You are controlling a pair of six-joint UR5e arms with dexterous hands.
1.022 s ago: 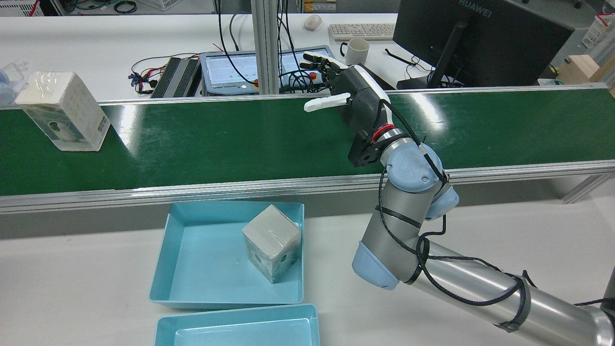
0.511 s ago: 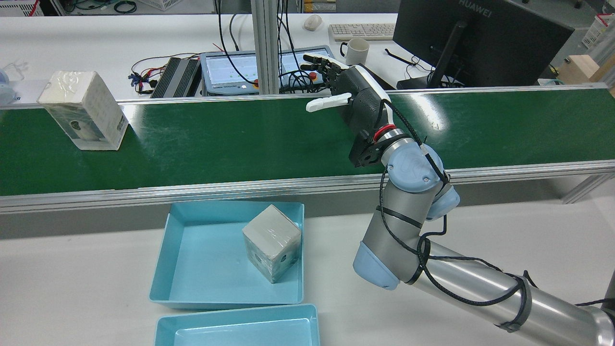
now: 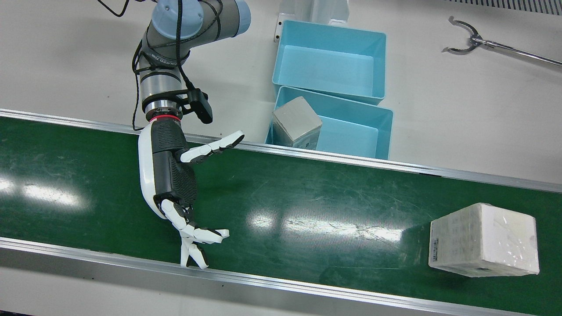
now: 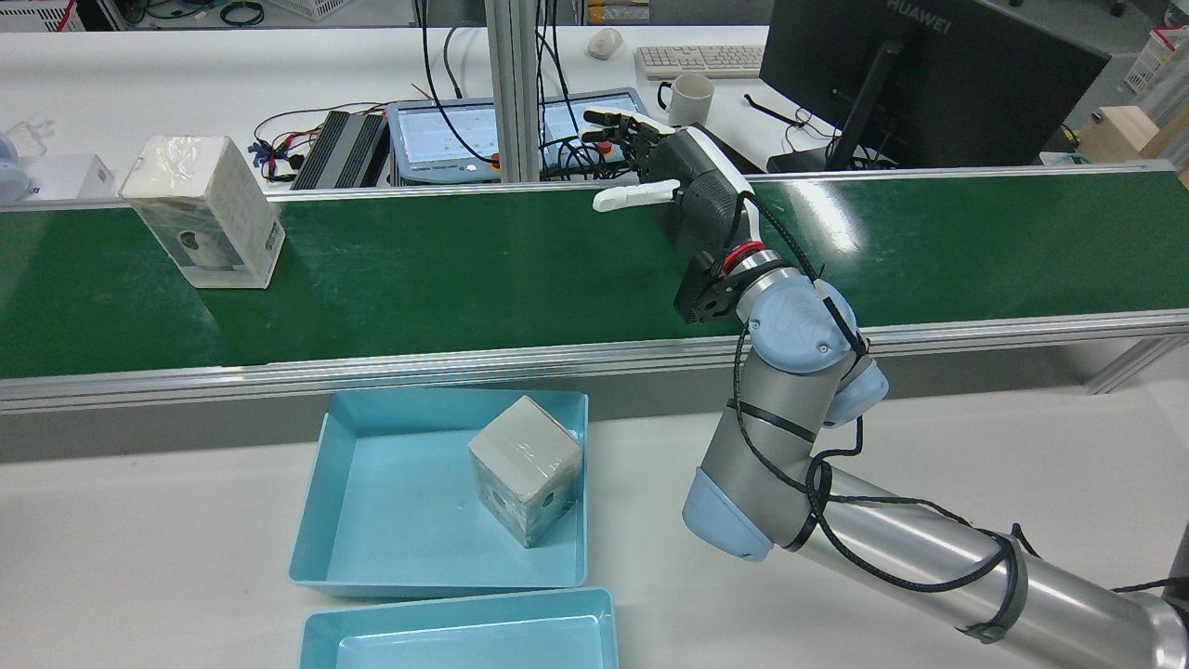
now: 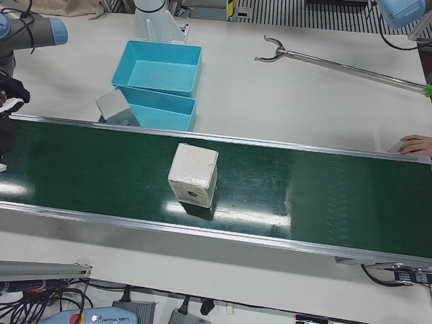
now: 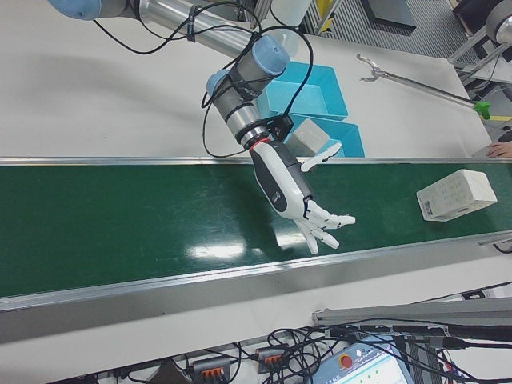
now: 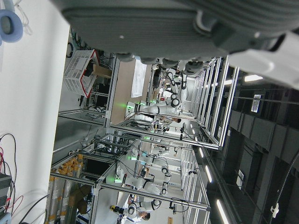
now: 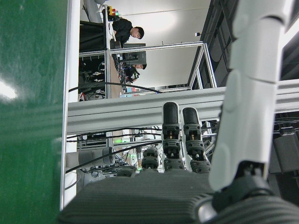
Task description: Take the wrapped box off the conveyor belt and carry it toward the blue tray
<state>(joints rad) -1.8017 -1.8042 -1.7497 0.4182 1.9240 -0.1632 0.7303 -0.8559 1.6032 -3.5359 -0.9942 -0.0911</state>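
The wrapped white box (image 4: 206,212) stands on the green conveyor belt (image 4: 464,269), far to the left of my right hand in the rear view. It also shows in the front view (image 3: 483,240) and the left-front view (image 5: 194,173). My right hand (image 4: 683,190) hovers over the belt, open and empty, fingers spread toward the box side; it also shows in the front view (image 3: 169,173). The blue tray (image 4: 372,483) lies beside the belt's near rail and holds a grey wrapped cube (image 4: 526,469). The left hand view shows the underside of my left hand (image 7: 187,23) and the lab beyond.
A second blue tray (image 4: 464,641) sits next to the first. A metal reacher tool (image 3: 470,39) lies on the table. A tablet (image 4: 446,135), cables, a mug and a monitor stand beyond the belt. A person's hand (image 5: 415,144) rests at the belt's far end.
The wrapped box has travelled along the belt toward my right hand. My right hand has stayed almost still, open above the belt.
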